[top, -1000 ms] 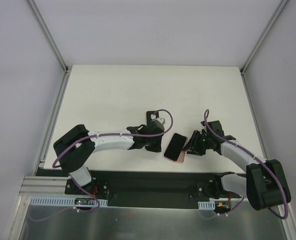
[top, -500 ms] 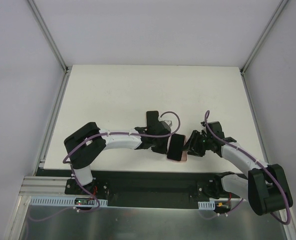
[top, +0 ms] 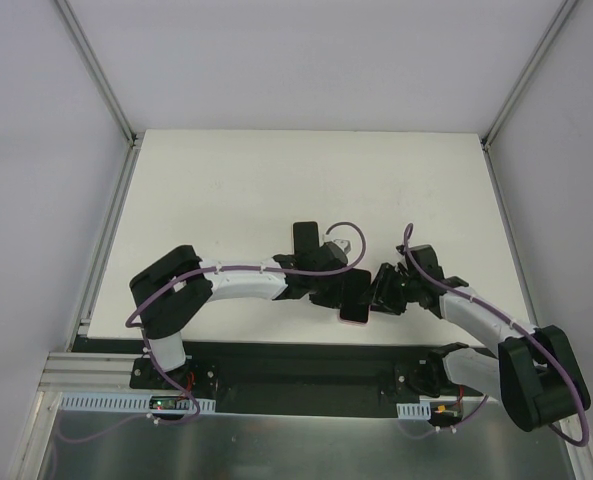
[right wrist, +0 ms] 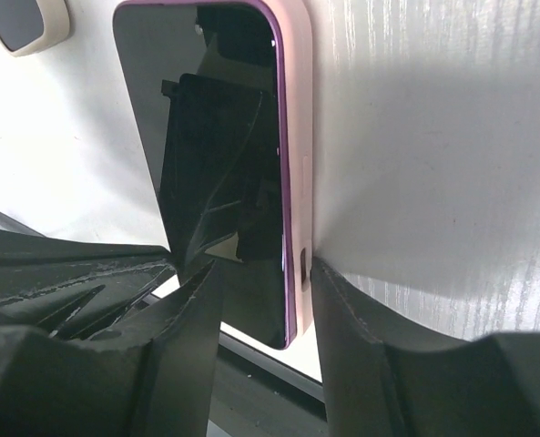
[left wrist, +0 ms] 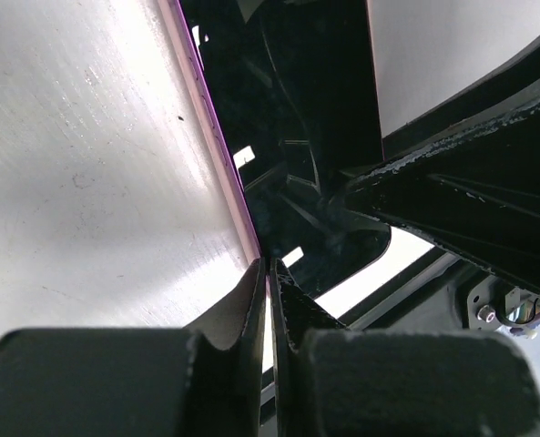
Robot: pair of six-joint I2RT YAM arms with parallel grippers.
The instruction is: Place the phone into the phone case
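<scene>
The phone [top: 354, 296], black screen up, lies in the pink phone case [top: 358, 319] near the table's front edge. My left gripper [top: 338, 293] is at its left side. In the left wrist view my left gripper [left wrist: 268, 269] is shut, its tips touching the phone's purple edge [left wrist: 217, 137]. My right gripper [top: 379, 297] is at the phone's right side. In the right wrist view my right gripper [right wrist: 265, 266] is open and straddles the near corner of the phone [right wrist: 206, 109]. One finger [right wrist: 342, 309] touches the side of the case [right wrist: 299, 137]; the other overlaps the screen.
The table's front edge [top: 276, 342] and the black base rail lie just below the phone. A small beige thing with a dark face [right wrist: 19, 23] shows beyond the phone in the right wrist view. The white table [top: 276, 190] stretches away behind.
My left gripper has moved right up to the phone. The phone and case have turned more upright. My right gripper has shifted left.
</scene>
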